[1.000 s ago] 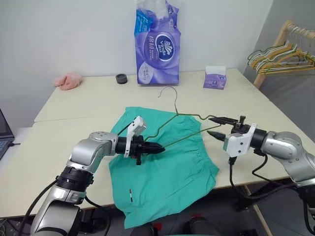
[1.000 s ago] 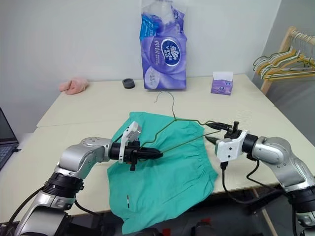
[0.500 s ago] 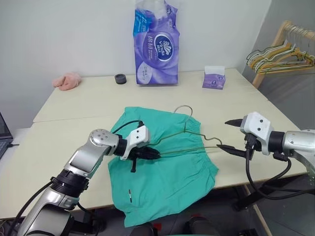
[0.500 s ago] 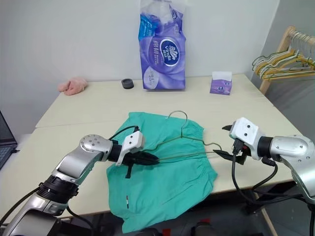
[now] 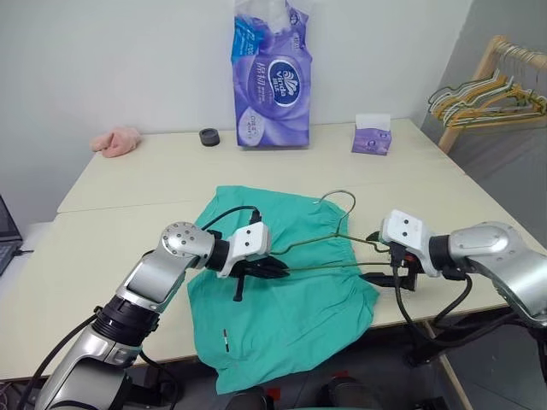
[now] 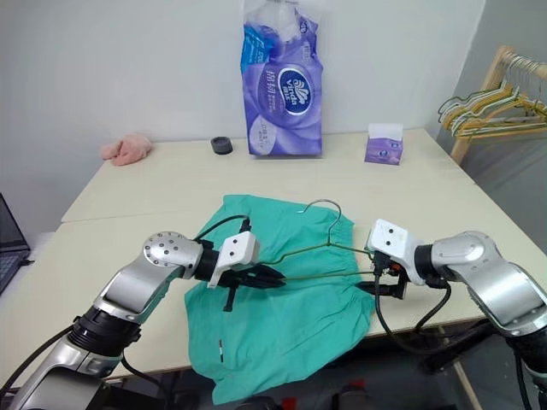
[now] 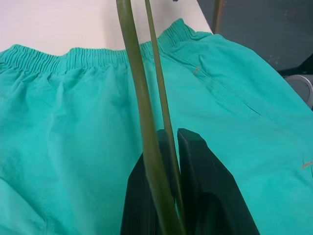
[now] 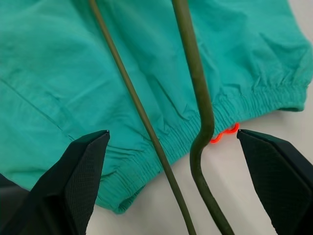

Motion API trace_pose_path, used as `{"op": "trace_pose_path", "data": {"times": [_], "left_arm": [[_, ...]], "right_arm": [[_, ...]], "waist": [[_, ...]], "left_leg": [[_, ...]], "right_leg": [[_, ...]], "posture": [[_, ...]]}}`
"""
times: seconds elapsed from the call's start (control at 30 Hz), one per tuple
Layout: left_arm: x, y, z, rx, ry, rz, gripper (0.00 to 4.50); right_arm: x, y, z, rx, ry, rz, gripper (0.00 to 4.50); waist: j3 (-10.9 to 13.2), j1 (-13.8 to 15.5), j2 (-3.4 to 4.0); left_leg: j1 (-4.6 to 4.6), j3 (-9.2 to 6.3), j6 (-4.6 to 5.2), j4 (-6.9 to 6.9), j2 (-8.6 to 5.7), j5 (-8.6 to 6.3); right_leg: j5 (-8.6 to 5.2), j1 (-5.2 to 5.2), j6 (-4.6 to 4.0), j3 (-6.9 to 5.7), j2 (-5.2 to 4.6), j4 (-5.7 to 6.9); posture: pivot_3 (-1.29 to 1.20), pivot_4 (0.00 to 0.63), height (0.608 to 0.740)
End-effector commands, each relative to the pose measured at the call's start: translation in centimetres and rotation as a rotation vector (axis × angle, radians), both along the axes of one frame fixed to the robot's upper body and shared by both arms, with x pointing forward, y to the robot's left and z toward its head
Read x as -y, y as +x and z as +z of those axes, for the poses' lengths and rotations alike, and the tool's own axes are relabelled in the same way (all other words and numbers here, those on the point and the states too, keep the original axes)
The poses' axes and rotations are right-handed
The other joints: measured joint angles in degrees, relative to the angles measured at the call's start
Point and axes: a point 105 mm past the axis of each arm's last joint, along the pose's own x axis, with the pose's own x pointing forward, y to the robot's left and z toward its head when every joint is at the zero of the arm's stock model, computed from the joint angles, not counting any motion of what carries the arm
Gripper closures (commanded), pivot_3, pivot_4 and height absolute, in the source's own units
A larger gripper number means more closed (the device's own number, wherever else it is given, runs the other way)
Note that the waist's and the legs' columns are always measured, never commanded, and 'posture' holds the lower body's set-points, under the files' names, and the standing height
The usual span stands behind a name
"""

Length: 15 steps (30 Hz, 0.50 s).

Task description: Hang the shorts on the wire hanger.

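Left claw (image 5: 275,269) clamped on wire hanger (image 5: 329,248), right claw (image 8: 171,161) spread wide astride its end, shorts (image 5: 282,307) overhanging table (image 5: 102,222) edge

One pair of teal-green shorts (image 5: 282,290) lies on the surface (image 5: 111,231), and one olive-grey wire hanger (image 5: 329,243) sits just above the shorts. Beyond the shorts stand one purple pack of tissue rolls (image 5: 272,77), one small black round object (image 5: 209,137) beside that pack, one pink cloth (image 5: 116,140) further along from it, and one small purple tissue box (image 5: 373,135) on the pack's other side. Several coloured hangers (image 5: 479,98), too bunched to count, hang on one wooden rack (image 5: 466,94).
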Motion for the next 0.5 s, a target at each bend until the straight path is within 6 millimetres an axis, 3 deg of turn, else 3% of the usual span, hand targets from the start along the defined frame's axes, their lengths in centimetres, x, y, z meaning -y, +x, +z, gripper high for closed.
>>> {"op": "trace_pose_path", "data": {"times": [0.03, 0.33, 0.37, 0.5], "left_arm": [[0.5, -0.2, 1.0, 0.044, -0.006, -0.029, 4.50], [0.9, -0.4, 1.0, 0.039, -0.017, -0.039, 4.50], [1.0, -0.4, 1.0, 0.042, -0.019, -0.040, 4.50], [1.6, -0.2, 1.0, 0.033, -0.064, -0.024, 4.50]], "right_arm": [[-0.1, 0.0, 0.6, 0.015, -0.018, 0.020, 1.17], [0.0, -0.9, 0.1, -0.021, -0.044, 0.044, 4.25], [-0.1, -1.0, 0.1, -0.022, -0.043, 0.047, 4.48], [-0.2, -1.3, 0.2, -0.026, -0.035, 0.054, 4.48]], "waist": [[0.0, 0.0, 0.00], [0.0, 0.0, 0.00], [0.0, 0.0, 0.00], [0.0, 0.0, 0.00]], "left_leg": [[0.00, 0.00, 0.00, 0.00, 0.00, 0.00], [0.00, -0.02, -0.01, 0.01, 0.00, -0.01], [0.00, -0.02, -0.01, 0.01, 0.00, -0.01], [-0.01, -0.02, -0.01, 0.02, -0.01, -0.01]], "right_leg": [[0.00, 0.00, 0.00, 0.00, 0.00, 0.00], [-0.01, 0.00, 0.02, -0.01, 0.00, 0.00], [-0.01, 0.00, 0.02, -0.01, 0.00, 0.00], [-0.01, 0.00, 0.02, -0.01, 0.00, 0.00]], "posture": [[-0.08, 0.010, 0.740], [-0.09, 0.014, 0.740], [-0.10, 0.014, 0.740], [-0.10, 0.015, 0.740]]}}
